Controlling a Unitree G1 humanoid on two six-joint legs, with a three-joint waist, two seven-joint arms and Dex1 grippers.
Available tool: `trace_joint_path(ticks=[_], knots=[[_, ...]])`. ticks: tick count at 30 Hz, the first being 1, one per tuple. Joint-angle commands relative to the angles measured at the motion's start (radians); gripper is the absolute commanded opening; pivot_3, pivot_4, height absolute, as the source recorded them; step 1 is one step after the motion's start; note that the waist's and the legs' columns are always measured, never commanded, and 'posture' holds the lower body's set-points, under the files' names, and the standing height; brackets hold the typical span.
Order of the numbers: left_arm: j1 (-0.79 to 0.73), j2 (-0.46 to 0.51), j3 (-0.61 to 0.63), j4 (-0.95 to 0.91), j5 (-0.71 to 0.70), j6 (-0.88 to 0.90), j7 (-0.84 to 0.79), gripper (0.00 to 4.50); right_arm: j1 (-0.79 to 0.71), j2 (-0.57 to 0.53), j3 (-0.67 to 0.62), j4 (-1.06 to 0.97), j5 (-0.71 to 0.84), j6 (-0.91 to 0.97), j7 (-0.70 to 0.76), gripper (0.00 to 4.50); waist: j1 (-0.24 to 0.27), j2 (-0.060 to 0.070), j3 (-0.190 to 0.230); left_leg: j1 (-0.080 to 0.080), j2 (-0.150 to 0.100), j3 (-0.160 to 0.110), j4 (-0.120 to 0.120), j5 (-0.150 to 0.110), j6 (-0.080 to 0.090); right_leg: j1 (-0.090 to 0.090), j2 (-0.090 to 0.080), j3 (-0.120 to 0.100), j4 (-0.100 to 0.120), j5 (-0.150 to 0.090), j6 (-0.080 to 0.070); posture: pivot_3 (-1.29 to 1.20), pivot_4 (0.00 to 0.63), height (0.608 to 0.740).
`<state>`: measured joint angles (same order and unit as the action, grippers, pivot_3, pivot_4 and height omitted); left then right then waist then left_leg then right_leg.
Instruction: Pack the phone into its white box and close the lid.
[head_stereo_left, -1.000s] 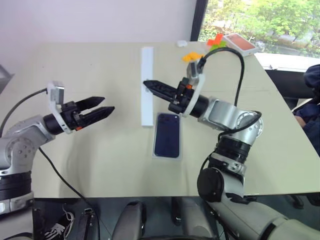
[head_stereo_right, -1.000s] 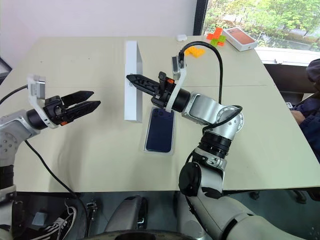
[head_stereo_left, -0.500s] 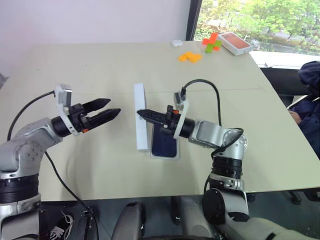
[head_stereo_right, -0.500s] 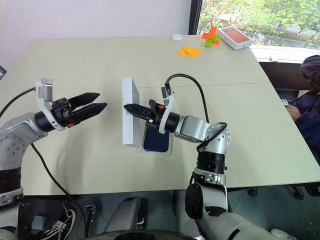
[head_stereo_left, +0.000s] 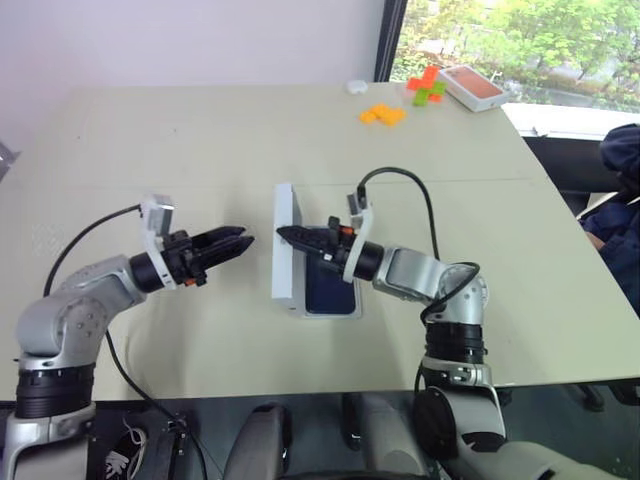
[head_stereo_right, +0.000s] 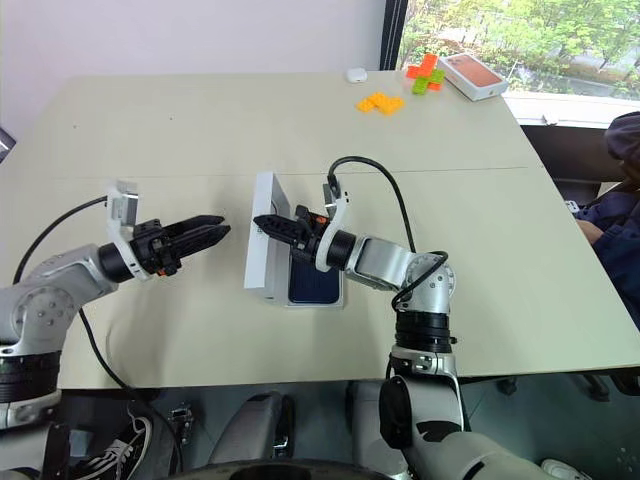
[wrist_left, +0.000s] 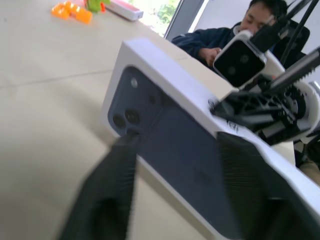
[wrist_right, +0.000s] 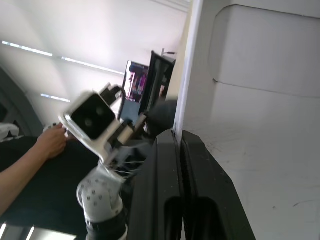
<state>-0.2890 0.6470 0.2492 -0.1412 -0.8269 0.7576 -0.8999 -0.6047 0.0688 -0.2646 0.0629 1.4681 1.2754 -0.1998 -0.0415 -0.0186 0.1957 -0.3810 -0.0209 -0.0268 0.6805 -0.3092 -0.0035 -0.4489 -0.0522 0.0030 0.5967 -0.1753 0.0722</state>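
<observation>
Mid-table, phone (head_stereo_left: 330, 290) sits in the white box (head_stereo_left: 345, 312); lid (head_stereo_left: 284, 247) stands on edge alongside. Right gripper (head_stereo_left: 285, 234) together, touching the lid. Left gripper (head_stereo_left: 243, 240) narrowly apart, empty. Next: tip lid down squarely.

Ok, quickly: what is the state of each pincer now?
Left pincer: open, holding nothing.
Right pincer: closed on the rim of the lid.

White lid (head_stereo_right: 262, 237) tilted up on edge, navy phone (head_stereo_right: 313, 279) flat in box beside it
</observation>
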Motion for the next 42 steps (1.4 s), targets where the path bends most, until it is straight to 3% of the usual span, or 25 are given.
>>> trace_joint_path(ticks=[1,2,8,18,24,38,42], knots=[[-0.003,-0.020,-0.009,-0.028,0.017,-0.035,0.016,0.53,-0.007,-0.010,0.022,0.001,0.014,-0.018,-0.009,0.00,-0.001,0.000,0.000,0.000,0.000,0.000,0.000,0.000,0.000,0.000,0.000,0.000,0.000,0.000,0.000,0.00,0.150,0.740],[0.003,-0.033,-0.019,-0.025,0.031,-0.049,0.017,0.03,-0.007,-0.012,0.025,0.001,0.015,-0.022,-0.009,0.00,-0.001,0.000,0.000,0.000,0.000,0.000,0.000,0.000,0.000,0.000,0.000,0.000,0.000,0.000,0.000,0.00,0.150,0.740],[0.014,-0.068,-0.029,-0.008,0.067,-0.089,0.034,0.03,-0.012,-0.010,0.040,0.002,0.050,-0.046,-0.039,0.00,-0.001,0.000,0.000,0.000,0.000,0.000,0.000,0.000,0.000,0.000,0.000,0.000,0.000,0.000,0.000,0.00,0.150,0.740],[-0.034,-0.043,0.034,0.015,-0.012,-0.038,0.022,0.03,-0.030,0.027,0.080,0.000,0.182,-0.110,-0.108,0.00,-0.002,0.000,0.000,0.000,0.001,0.000,0.000,0.000,0.000,0.000,0.001,0.000,0.000,0.000,0.000,0.00,0.150,0.740],[-0.004,-0.047,0.015,-0.005,-0.003,-0.028,0.017,0.03,-0.005,-0.016,0.110,0.022,0.158,-0.108,-0.108,0.00,-0.002,0.000,0.000,0.000,0.000,0.000,0.000,0.000,0.000,0.000,0.000,0.000,0.000,0.000,0.000,0.00,0.150,0.740],[0.005,-0.201,-0.124,0.021,0.091,-0.107,0.062,0.03,0.009,-0.140,0.125,0.043,0.128,-0.097,-0.050,0.00,0.001,0.000,0.000,0.000,0.000,0.000,0.000,0.000,0.000,0.000,0.000,0.001,0.000,0.000,0.000,0.00,0.150,0.740],[-0.001,-0.240,-0.152,0.027,0.120,-0.130,0.067,0.00,0.015,-0.163,0.128,0.046,0.097,-0.100,-0.038,1.40,0.005,0.000,0.000,0.000,0.000,0.000,0.001,0.000,0.000,0.000,0.000,0.001,0.000,0.000,0.000,0.00,0.150,0.740]])
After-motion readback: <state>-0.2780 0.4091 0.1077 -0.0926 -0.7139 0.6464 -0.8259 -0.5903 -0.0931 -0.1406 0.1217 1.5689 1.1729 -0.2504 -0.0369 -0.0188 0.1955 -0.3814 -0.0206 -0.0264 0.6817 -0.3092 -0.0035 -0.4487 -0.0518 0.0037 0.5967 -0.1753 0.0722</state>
